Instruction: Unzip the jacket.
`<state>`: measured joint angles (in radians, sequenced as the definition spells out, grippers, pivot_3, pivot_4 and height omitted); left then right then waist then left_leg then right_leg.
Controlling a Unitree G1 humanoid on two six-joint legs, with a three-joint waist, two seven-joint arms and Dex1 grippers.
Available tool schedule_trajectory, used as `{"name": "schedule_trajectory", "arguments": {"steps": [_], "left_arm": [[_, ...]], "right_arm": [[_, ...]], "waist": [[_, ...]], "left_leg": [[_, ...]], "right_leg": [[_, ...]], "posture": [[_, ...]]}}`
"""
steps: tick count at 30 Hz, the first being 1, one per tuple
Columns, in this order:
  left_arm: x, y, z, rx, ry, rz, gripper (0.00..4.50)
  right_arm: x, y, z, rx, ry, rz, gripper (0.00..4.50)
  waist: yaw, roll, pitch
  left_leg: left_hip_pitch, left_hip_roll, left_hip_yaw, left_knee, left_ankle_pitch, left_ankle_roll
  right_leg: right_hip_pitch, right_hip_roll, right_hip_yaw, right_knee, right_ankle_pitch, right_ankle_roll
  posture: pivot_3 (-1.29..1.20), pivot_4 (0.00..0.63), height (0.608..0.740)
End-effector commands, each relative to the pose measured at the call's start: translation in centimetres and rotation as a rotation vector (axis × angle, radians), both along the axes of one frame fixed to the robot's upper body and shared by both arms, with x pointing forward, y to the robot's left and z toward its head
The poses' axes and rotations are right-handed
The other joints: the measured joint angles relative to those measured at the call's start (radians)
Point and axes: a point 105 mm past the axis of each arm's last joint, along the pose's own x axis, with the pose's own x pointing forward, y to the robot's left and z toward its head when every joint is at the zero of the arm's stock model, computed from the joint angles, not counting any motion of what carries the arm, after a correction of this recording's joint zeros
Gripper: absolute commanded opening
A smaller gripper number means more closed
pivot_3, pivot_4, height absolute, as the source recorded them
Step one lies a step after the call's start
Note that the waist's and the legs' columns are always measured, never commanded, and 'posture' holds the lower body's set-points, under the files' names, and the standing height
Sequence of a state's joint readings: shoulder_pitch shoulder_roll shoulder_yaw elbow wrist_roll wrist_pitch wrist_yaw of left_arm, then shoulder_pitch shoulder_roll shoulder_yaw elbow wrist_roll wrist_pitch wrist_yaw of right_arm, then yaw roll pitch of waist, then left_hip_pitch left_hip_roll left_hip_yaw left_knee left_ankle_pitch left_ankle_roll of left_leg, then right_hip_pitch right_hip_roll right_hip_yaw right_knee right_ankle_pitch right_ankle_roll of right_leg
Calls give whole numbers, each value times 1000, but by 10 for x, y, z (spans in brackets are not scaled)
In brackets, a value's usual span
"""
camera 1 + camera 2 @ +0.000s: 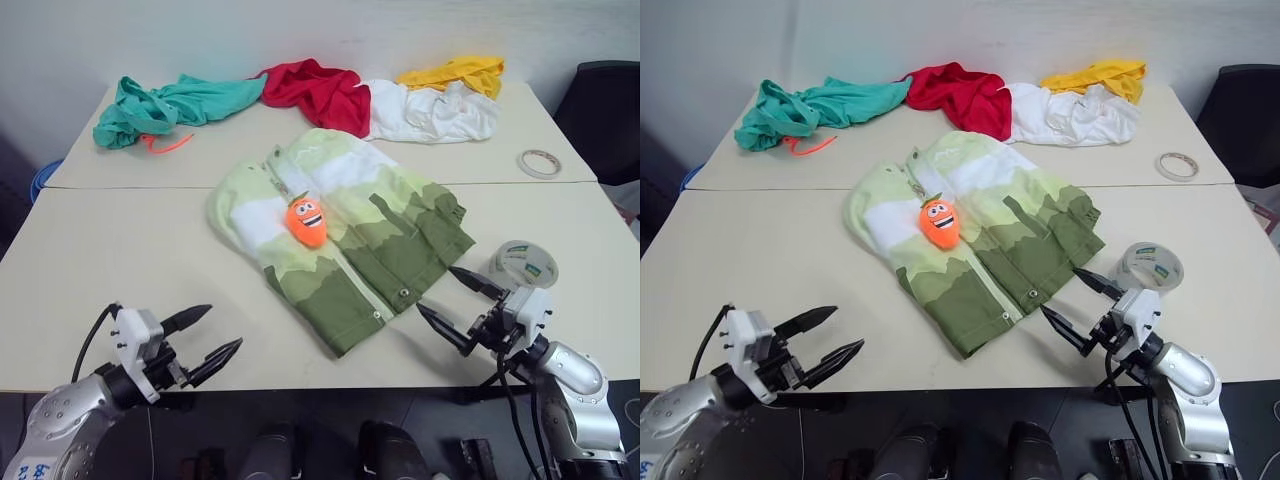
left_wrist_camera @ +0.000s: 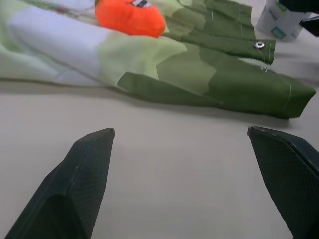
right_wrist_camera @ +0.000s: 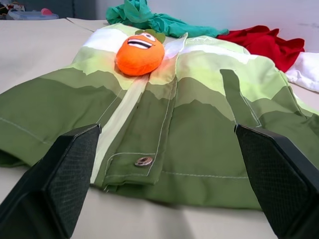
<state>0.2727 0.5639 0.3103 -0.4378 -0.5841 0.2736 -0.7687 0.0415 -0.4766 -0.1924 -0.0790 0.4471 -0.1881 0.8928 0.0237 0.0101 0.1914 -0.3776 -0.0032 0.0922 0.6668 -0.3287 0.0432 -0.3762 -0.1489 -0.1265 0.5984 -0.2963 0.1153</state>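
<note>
- While the jacket [image 1: 345,232] lies flat mid-table, its orange plush pull [image 1: 306,221] rests on the chest.
- Right gripper [image 1: 459,305]: fingers spread wide, empty, just beside the hem.
- Left gripper [image 1: 214,335]: spread wide, empty, apart from the fabric.

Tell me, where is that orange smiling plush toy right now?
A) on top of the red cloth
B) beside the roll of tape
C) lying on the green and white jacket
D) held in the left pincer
C: the orange plush lies on the chest of the jacket, while both pincers stand open and empty near the table's front edge.
</note>
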Motion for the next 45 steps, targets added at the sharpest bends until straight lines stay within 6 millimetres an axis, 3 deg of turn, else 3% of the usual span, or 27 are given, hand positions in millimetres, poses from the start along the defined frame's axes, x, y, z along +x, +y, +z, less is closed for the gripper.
{"name": "schedule_trajectory", "arguments": {"steps": [1, 7, 9, 12, 15, 19, 23, 28, 32, 35, 39, 45], "left_arm": [[-3, -18, 14, -26, -49, -62, 4500], [4, -39, 26, -47, -78, -155, 4500], [6, -43, 26, -55, -58, -195, 4500], [3, -58, 31, -79, -12, -305, 4500], [3, -71, 39, -75, -19, -379, 4500], [4, -82, 47, -82, -59, -428, 4500], [7, -88, 49, -63, -91, -435, 4500], [17, -90, 53, -83, -145, -384, 4500], [26, -78, 77, -190, -195, -256, 4500], [21, -77, 70, -92, -168, -285, 4500], [22, -76, 74, -56, -166, -311, 4500], [20, -75, 69, -23, -123, -351, 4500]], "right_arm": [[-4, -7, 14, 14, -43, -58, 4471], [-19, -57, 35, -4, -98, -279, 4471], [-34, -82, 42, -16, -122, -408, 4471], [-63, -121, 32, -90, -89, -578, 4471], [-74, -141, 21, -148, -36, -651, 4471], [-53, -120, 30, -164, 30, -448, 4471], [-16, -106, 41, -304, 199, -231, 4471], [23, -112, 39, -349, 344, -257, 4471], [43, -112, 26, -396, 495, -279, 4471], [49, -103, 27, -368, 532, -227, 3879], [50, -108, 21, -411, 578, -232, 2495], [41, -121, 34, -388, 576, -241, 505]], "waist": [[-2, 0, 0], [1, 0, 0], [1, 0, 0], [4, 0, 0], [2, 0, 0], [-26, 1, 0], [-43, 3, 0], [-17, 0, 0], [0, 0, 0], [-2, 0, 0], [3, 0, 0], [1, 0, 0]], "left_leg": [[0, 0, 1, 0, 0, 0], [0, -1, 2, -1, 2, 6], [1, -1, 2, -1, 2, 6], [2, 0, 3, -2, 0, 0], [2, 0, 3, -2, 0, 0], [8, 0, 11, -2, 0, 1], [9, 2, 14, -3, 2, 6], [6, 7, 11, -2, 1, 3], [4, 5, 11, 1, 2, 5], [4, 4, 11, 2, 2, 6], [4, 4, 10, 2, 2, 6], [4, 3, 10, 2, 2, 6]], "right_leg": [[0, 0, 0, 0, 0, 0], [1, 1, 0, 2, 0, 0], [1, 1, 1, 1, 0, 0], [1, 2, 2, 0, 0, 0], [1, 2, 3, 0, 0, 0], [1, 2, 11, 3, 1, 1], [-1, 4, 15, 3, 0, 1], [0, 8, 10, 2, -2, -3], [-1, 5, 9, 2, -2, -3], [0, 4, 9, 1, -1, -2], [0, 5, 7, 0, -1, -2], [0, 4, 8, 0, -1, -1]], "posture": [[0, 150, 740], [0, 150, 740], [0, 150, 740], [0, 150, 740], [0, 150, 740], [0, 150, 740], [0, 150, 740], [0, 150, 740], [0, 150, 740], [0, 150, 740], [0, 150, 740], [0, 150, 740]]}}
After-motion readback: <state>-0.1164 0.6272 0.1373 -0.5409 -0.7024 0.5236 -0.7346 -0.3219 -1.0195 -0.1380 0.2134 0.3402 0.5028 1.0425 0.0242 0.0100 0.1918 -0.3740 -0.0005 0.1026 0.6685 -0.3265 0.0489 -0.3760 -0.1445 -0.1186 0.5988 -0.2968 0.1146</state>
